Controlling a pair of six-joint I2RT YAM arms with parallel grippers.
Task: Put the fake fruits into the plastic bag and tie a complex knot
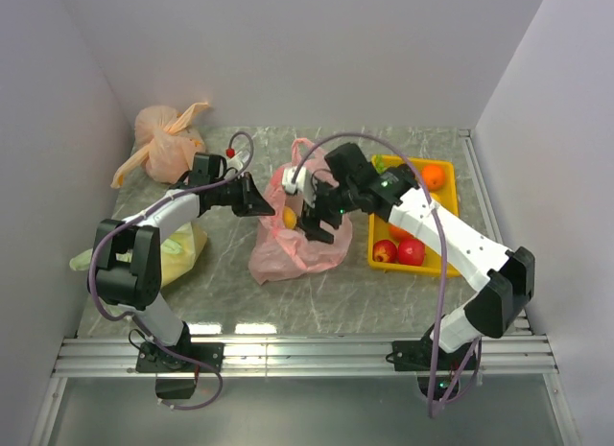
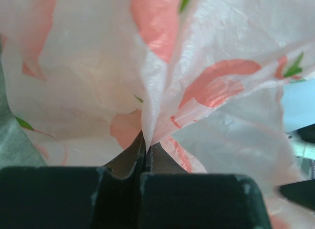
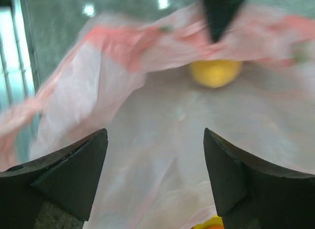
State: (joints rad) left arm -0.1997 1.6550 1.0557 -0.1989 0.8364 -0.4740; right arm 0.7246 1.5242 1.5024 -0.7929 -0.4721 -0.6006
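The pink plastic bag (image 1: 288,254) lies at the table's middle with its mouth held open. My left gripper (image 1: 264,204) is shut on the bag's left rim; in the left wrist view the jaws (image 2: 145,143) pinch a fold of the film (image 2: 206,91). My right gripper (image 1: 318,225) hangs open over the bag's mouth, its fingers (image 3: 74,175) wide apart above the bag's inner wall (image 3: 162,115) and holding nothing. A yellow fruit (image 3: 215,72) (image 1: 289,217) lies inside the bag. The pink bag has no knot.
A yellow tray (image 1: 451,211) at the right holds an orange (image 1: 434,176) and red apples (image 1: 398,251). An orange-peach tied bag (image 1: 168,139) sits at the back left. A yellow-green bag (image 1: 182,249) lies beside the left arm. Walls enclose three sides.
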